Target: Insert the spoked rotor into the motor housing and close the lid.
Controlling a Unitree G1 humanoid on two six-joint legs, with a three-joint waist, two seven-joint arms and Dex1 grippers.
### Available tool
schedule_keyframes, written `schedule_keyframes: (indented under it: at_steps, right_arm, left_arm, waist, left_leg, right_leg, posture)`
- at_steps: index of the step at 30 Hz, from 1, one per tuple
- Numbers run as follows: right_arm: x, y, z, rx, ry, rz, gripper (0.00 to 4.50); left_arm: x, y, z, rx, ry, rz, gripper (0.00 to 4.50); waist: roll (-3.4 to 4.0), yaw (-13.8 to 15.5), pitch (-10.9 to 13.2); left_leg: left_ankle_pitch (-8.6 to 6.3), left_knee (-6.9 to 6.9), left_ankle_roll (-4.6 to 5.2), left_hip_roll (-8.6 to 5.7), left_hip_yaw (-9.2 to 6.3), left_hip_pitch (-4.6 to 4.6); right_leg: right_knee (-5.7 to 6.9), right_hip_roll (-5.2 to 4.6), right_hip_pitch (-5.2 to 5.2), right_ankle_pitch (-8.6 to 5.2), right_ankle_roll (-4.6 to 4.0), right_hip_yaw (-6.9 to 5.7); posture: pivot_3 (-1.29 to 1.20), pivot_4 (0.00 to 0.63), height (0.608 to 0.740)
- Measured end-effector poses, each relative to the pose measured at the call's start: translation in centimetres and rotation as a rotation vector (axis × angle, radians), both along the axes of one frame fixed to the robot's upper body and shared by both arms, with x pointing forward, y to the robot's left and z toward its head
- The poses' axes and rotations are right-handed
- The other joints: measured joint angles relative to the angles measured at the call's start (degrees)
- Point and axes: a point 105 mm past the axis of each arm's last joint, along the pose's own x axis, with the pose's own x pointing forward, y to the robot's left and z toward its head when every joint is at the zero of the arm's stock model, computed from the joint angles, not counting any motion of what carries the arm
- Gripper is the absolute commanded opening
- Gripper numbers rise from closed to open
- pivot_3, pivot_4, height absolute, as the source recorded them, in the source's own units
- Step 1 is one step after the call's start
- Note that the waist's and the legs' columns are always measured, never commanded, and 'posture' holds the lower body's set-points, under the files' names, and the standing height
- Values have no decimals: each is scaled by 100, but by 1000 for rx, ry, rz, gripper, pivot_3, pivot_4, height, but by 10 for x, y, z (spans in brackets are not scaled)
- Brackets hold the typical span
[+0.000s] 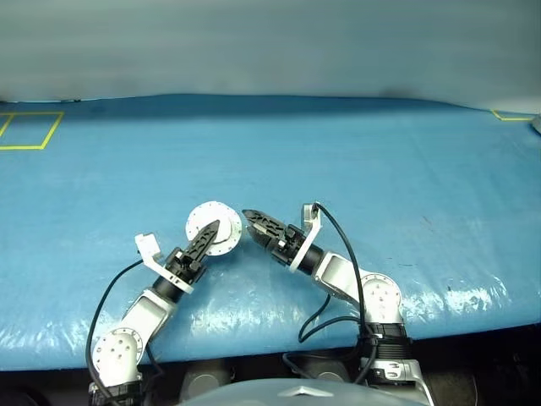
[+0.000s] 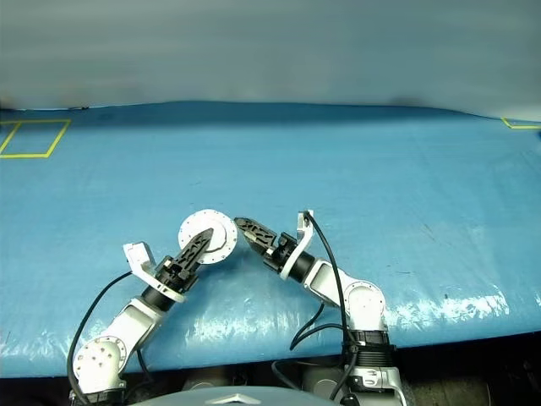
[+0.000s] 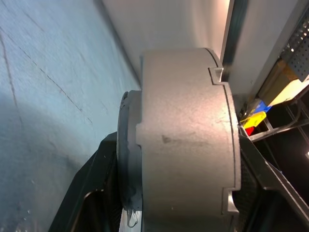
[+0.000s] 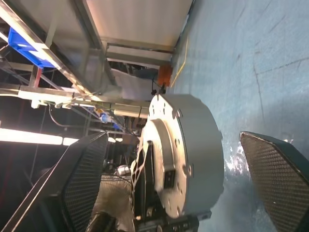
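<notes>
The motor housing (image 1: pixel 213 227), lid apparently seated, is held clamped in the left gripper (image 1: pixel 205 239) at the table's (image 1: pixel 355 152) six o'clock. The right gripper (image 1: pixel 256 224) stands wide apart, released. Setting down is judged next.

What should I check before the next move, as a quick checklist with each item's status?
1. Left gripper gripping the housing: ok, its fingers pinch the can across its width in the left wrist view.
2. Right gripper open and free of the housing: ok, its fingers stand wide on either side of it in the right wrist view.
3. Housing lifted off the table: ok, held flat above the blue cover.
4. Rotor seated inside: cannot tell, the interior is hidden.
5. Lid closed on it: cannot tell, though the can looks like one closed piece.
</notes>
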Motion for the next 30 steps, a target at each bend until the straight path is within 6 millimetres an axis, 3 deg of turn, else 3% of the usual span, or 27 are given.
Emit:
schedule_keyframes:
  at_steps: [4,7,10,11,16,24,25,28,30]
  right_arm:
    - [1,-2,-2,-17,-3,-5,4452]
    - [2,-5,-8,-92,-24,-18,4452]
    - [9,-11,-17,-252,-107,-79,4452]
    - [12,-14,-19,-263,-123,-114,4452]
    - [13,-16,-11,-242,-204,-163,4452]
    - [14,-18,-12,-294,-263,-184,4452]
    - [13,-17,-13,-300,-267,-182,4500]
    - [11,-16,-15,-312,-268,-175,4500]
    - [10,-15,-16,-318,-267,-171,4500]
  left_arm:
    - [11,24,10,23,-36,134,2580]
    - [24,64,15,102,-43,372,2580]
    - [25,103,2,195,9,549,2580]
    - [24,106,-5,212,38,559,2580]
    - [30,108,-24,227,101,564,2580]
    - [35,97,-27,205,96,496,2580]
    - [35,97,-27,210,99,497,3110]
    - [38,99,-25,236,99,514,3963]
    - [40,102,-23,251,103,540,3963]
  waist:
    - [-1,-1,0]
    - [-4,-1,-1]
    - [-7,2,-2]
    - [-9,23,-3]
    - [-31,81,-4]
    - [-36,62,-6]
    - [-36,62,-6]
    - [-31,62,-9]
    - [-29,51,-10]
  left_leg:
    - [0,1,0,-1,2,0]
    - [0,1,0,-6,3,1]
    - [0,-1,0,-13,4,0]
    - [0,0,0,-11,4,-2]
    - [0,8,0,-6,3,-9]
    - [3,8,-6,-5,2,1]
    - [4,8,-6,-5,2,2]
    - [5,6,-9,-4,3,23]
    - [9,5,-16,-3,3,32]
  right_leg:
    - [-1,-1,1,1,2,2]
    - [-1,4,1,4,4,1]
    - [-4,6,1,9,15,0]
    - [-7,5,1,10,17,-1]
    - [-11,2,2,15,26,-5]
    - [0,4,5,14,22,-4]
    - [1,4,6,14,21,-4]
    - [4,4,22,12,18,-4]
    - [6,7,28,0,-12,-4]
  posture:
    - [0,150,740]
    - [0,150,740]
    - [0,150,740]
    - [0,150,740]
    - [0,150,740]
    - [0,150,740]
    - [0,150,740]
    - [0,150,740]
    - [0,150,740]
